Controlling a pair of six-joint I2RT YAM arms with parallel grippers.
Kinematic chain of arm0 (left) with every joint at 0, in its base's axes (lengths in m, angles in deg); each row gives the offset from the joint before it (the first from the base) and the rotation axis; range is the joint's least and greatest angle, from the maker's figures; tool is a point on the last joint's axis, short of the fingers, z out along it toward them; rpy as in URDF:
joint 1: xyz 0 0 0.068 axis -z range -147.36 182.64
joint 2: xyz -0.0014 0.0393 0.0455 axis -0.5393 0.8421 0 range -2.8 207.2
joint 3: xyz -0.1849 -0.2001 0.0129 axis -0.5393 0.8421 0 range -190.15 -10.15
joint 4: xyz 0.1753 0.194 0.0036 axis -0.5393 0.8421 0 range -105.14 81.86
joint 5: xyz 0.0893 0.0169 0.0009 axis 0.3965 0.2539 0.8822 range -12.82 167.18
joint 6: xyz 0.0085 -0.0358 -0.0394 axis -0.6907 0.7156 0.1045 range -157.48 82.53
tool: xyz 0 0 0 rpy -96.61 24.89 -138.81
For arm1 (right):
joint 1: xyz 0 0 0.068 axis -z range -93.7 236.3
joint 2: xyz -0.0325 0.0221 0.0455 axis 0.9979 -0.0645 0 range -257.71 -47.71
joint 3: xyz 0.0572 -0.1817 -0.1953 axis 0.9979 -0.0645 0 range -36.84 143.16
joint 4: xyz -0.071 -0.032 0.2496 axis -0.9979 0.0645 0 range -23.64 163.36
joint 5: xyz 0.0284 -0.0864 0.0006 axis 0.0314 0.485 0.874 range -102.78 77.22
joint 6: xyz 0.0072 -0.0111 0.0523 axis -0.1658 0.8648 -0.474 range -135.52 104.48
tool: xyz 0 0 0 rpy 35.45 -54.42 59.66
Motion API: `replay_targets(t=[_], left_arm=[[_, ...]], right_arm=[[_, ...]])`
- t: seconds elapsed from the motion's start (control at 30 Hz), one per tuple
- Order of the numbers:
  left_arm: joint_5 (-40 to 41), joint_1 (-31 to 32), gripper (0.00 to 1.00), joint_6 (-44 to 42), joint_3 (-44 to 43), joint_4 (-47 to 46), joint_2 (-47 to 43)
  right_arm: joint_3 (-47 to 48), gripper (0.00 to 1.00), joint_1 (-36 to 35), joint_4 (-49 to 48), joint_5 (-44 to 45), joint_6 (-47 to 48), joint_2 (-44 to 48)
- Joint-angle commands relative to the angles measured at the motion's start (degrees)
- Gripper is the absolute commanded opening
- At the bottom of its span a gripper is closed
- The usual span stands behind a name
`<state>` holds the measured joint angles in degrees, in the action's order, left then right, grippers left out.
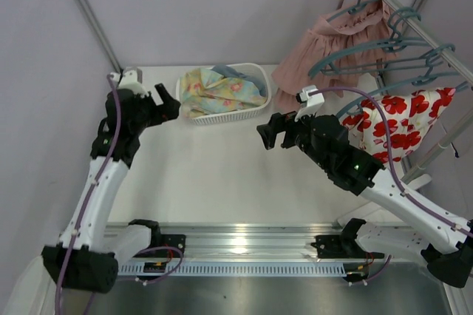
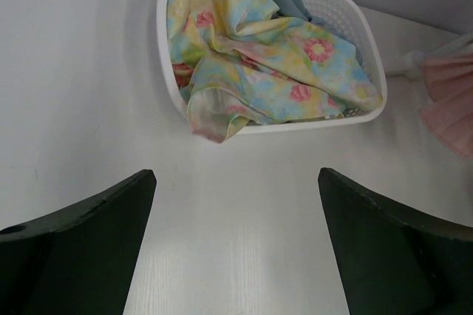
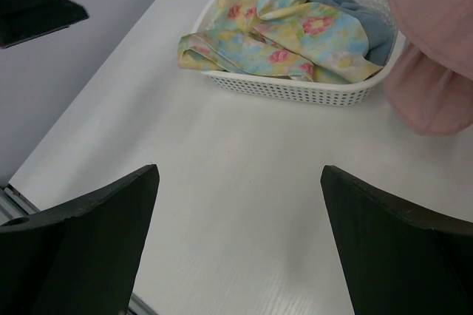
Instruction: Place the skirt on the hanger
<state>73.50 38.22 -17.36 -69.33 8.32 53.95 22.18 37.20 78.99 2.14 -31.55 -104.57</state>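
On the table [image 1: 222, 174] sits a white basket [image 1: 229, 114] with the skirt [image 1: 218, 92] bunched up inside, one corner hanging over the rim. The blue hangers [image 1: 351, 54] hang on the rail [image 1: 414, 23] at the right, well away. The left gripper [image 1: 169, 103] and right gripper [image 1: 271, 137] are wide open, holding nothing.

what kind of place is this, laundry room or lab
Probably a lab test cell staged as a laundry corner: robot arms bolted at a white table, a basket holding the skirt, and teal hangers on a rail.
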Motion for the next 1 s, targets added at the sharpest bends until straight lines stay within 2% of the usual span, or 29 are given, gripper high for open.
replay_targets(t=[0.0, 0.13, 0.23, 0.37, 0.6, 0.87, 0.97], left_arm=[[3.4, 2.0, 0.98, 1.9, -8.0, -2.8, 8.1], [10.4, 2.9, 0.97, 0.5, -11.2, -4.0, 19.8], [8.4, 2.9, 0.97, -2.7, -11.5, -7.9, 24.1], [4.9, 3.1, 0.92, -5.5, -14.1, -7.0, 32.7], [4.7, 6.2, 0.92, -11.6, -14.4, -13.0, 37.4], [9.7, 6.3, 0.84, -12.3, -18.4, -12.2, 44.8], [10.1, 6.3, 0.76, -12.6, -18.4, -13.3, 45.6]], right_arm=[[0.1, 0.99, 0.2, -3.6, -0.2, -0.2, -0.1], [-0.7, 0.99, 0.4, -3.7, 1.0, -0.4, 0.7], [-2.0, 0.99, 0.6, -4.0, 1.4, -0.8, 1.8], [-2.2, 0.99, 1.0, -3.1, 2.0, -1.4, 1.8], [-2.3, 0.99, 2.0, -2.3, 2.2, -1.7, 1.4], [-2.5, 0.99, 2.8, -2.3, 2.5, -1.6, 1.1], [-2.7, 0.99, 3.1, -2.3, 2.5, -1.5, 1.1]])
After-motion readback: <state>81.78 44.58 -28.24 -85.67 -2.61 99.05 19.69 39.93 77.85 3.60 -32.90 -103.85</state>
